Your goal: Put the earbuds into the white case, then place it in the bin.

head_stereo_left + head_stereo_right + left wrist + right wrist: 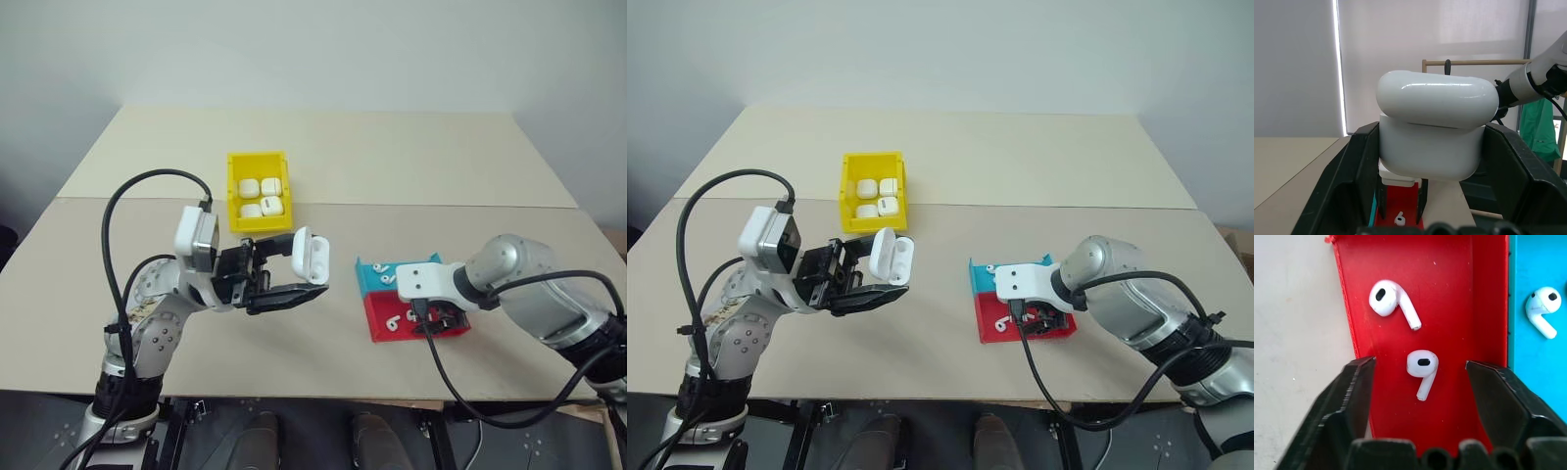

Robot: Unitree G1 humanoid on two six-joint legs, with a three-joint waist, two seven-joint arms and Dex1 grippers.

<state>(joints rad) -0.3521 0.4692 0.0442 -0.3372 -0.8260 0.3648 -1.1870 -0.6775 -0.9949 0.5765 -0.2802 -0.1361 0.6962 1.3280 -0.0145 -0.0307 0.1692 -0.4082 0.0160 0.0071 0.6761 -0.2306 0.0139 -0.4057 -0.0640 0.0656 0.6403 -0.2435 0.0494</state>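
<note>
My left gripper (pixel 292 274) is shut on the white case (pixel 311 255), held above the table with its lid flipped open. In the left wrist view the case (pixel 1432 147) sits wedged between the two black fingers (pixel 1347 181). My right gripper (pixel 1420 364) points down over the red tray (pixel 1449 293), open, its fingers straddling one earbud (pixel 1421 368) without touching it. A second earbud (pixel 1387 301) lies farther along the red tray. Another one (pixel 1542 308) rests on the blue tray (pixel 1533 259). The yellow bin (pixel 235 196) stands behind the left gripper.
Several white cases (pixel 263 196) lie inside the yellow bin. The red tray (pixel 384 338) and blue tray (pixel 368 281) sit side by side near the table's front right. Black cables loop off both arms. A seam (pixel 441 205) runs across the tabletop.
</note>
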